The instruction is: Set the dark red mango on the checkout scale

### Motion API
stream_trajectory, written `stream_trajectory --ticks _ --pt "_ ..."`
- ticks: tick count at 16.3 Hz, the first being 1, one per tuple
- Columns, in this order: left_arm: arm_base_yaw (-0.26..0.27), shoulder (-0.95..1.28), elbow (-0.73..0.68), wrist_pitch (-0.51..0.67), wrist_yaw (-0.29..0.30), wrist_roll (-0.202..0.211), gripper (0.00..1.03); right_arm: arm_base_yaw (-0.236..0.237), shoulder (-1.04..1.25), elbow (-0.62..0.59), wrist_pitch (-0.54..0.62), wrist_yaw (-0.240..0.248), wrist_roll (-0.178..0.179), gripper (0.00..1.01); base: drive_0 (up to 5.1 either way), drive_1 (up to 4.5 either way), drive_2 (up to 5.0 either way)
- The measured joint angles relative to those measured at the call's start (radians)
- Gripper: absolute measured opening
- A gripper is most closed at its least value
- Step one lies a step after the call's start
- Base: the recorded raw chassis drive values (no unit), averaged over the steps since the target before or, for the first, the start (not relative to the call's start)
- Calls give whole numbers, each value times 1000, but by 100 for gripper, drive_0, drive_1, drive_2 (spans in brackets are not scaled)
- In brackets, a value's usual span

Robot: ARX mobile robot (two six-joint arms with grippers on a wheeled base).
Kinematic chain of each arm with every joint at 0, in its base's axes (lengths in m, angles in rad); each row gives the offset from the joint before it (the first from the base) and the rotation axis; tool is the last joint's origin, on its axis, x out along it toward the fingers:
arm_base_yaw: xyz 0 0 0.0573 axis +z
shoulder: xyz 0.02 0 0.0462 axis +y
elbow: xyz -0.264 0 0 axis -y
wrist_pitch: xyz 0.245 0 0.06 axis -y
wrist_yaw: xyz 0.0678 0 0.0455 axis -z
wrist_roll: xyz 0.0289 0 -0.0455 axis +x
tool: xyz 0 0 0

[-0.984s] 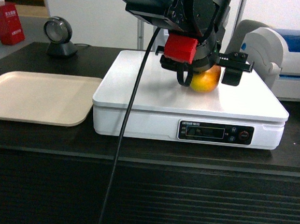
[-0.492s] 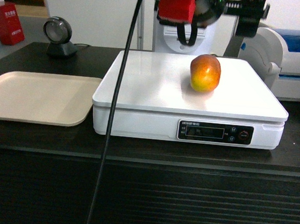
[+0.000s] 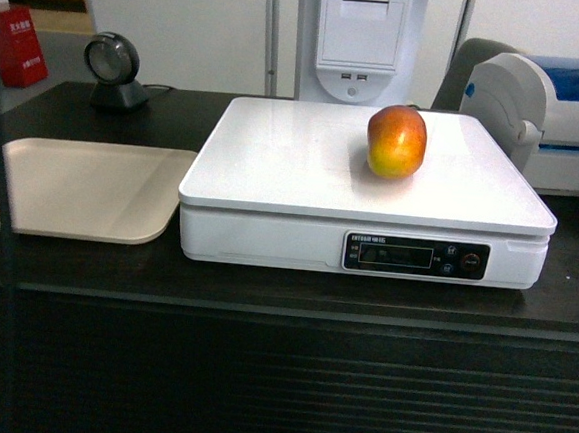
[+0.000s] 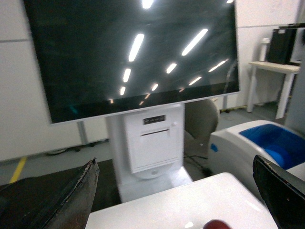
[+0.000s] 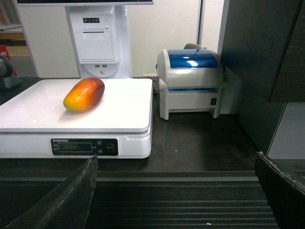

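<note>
While one mango (image 3: 397, 141) lies alone on the scale (image 3: 273, 165), nothing grips it. Left gripper (image 4: 183, 191) and right gripper (image 5: 176, 191) both gape apart.

The smooth oval mango (image 3: 397, 141), dark red blending into orange-yellow, lies on the glossy white flat scale (image 3: 293, 167) atop the matte black desk (image 3: 95, 271) with horizontally ribbed front, beside a beige tray (image 3: 76, 190).
</note>
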Motion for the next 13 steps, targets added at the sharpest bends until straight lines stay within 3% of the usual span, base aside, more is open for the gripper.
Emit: stream_trajectory --ticks 6,8,9,10,13 --pt "169 -330 -308 24 -39 22 98 0 0 0 0 0 0 98 0 0 0" --pt "171 -339 -307 3 -47 21 97 0 0 0 0 0 0 98 0 0 0" --pt "171 -357 -312 -107 -102 4 89 0 0 0 0 0 0 98 0 0 0" --pt "177 -383 -361 -126 -113 -7 82 0 0 0 0 0 0 98 0 0 0" --pt "248 -534 -612 -24 -84 -26 51 0 0 0 0 0 0 98 0 0 0"
